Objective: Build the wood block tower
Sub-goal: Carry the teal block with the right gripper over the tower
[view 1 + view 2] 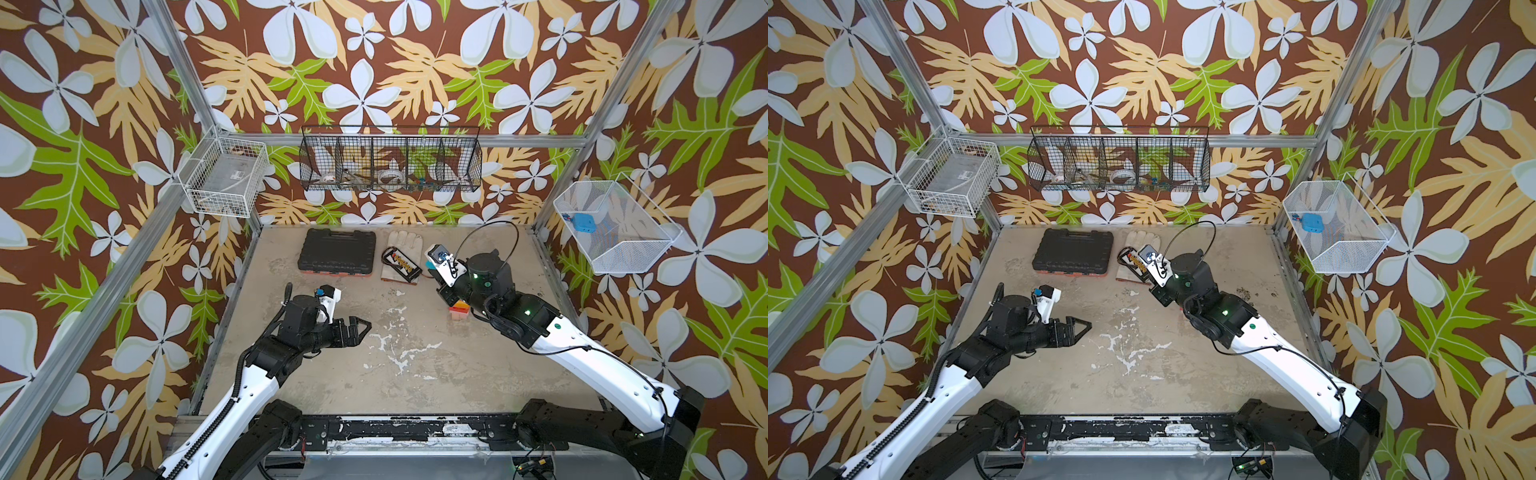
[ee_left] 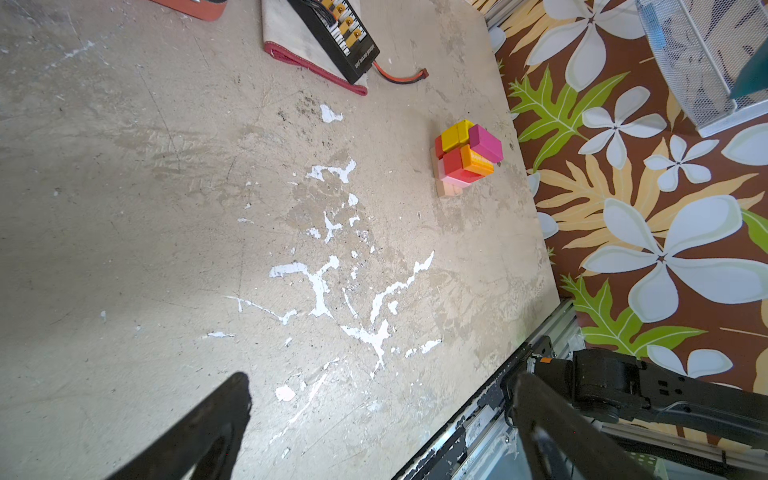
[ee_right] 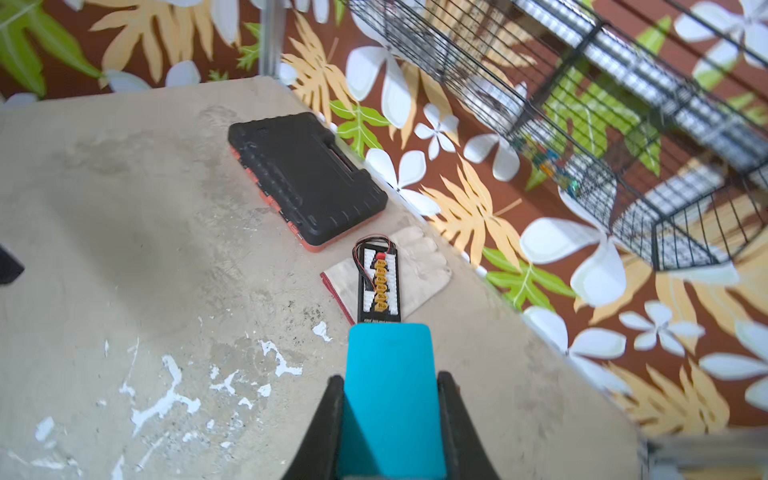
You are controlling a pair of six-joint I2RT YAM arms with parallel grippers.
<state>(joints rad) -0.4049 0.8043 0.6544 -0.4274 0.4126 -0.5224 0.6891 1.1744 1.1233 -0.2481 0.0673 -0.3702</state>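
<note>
Right wrist, right tool (image 3: 390,376) clamping teal block (image 3: 390,353), left tool (image 2: 380,380) agape, board (image 3: 379,286) print illegible

tower (image 2: 465,160): upright; tan and pink base; red, yellow, magenta above | teal block (image 3: 388,415): clamped in right claw (image 3: 390,377)

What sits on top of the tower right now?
The tower is topped by yellow blocks and a magenta block; nothing teal is on it. The teal block is clamped in the right gripper. In both top views the right arm covers its top.
</note>
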